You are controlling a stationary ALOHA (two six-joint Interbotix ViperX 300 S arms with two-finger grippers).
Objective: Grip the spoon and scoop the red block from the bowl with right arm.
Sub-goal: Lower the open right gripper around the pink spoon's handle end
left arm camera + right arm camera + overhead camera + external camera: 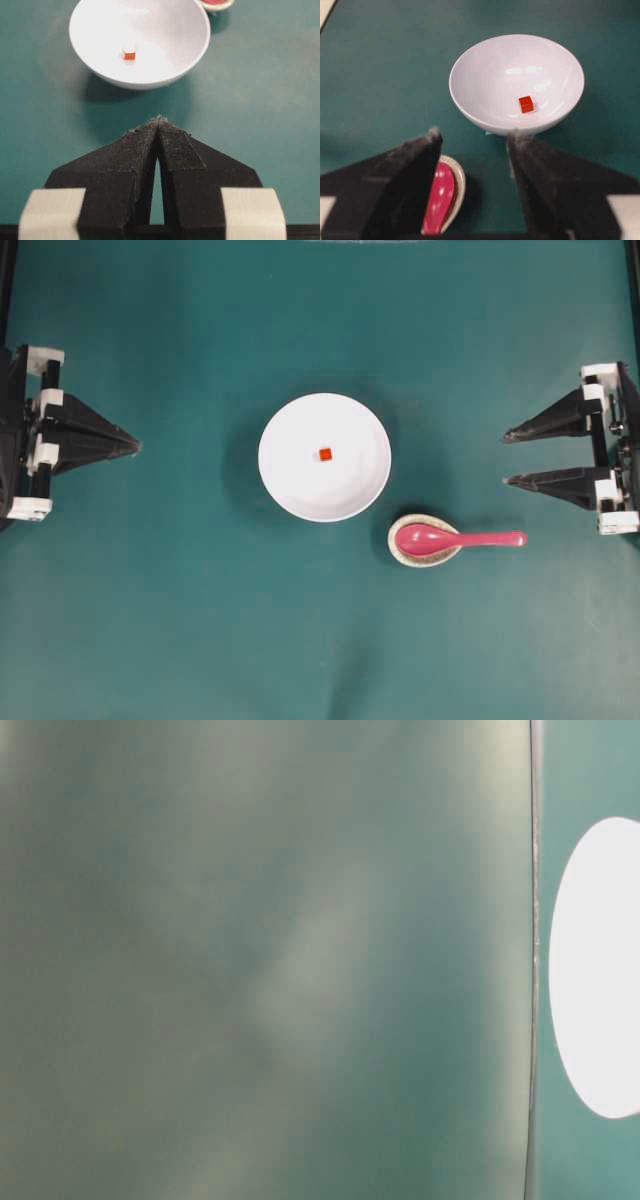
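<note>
The white bowl (325, 457) sits mid-table with the tiny red block (325, 453) inside it, also seen as the red block (526, 104) in the bowl (516, 82) from the right wrist. The pink spoon (455, 538) lies with its scoop in a speckled beige rest dish (425, 552), handle pointing right. My right gripper (506, 458) stands open at the right edge, empty, above and right of the spoon; part of the spoon scoop (439, 196) shows beside its left finger. My left gripper (135, 446) is shut at the left edge, well away from the bowl (139, 40).
The green table mat (200, 620) spreads around the dishes. The table-level view is a blurred green surface with a white oval (597, 970) at its right edge.
</note>
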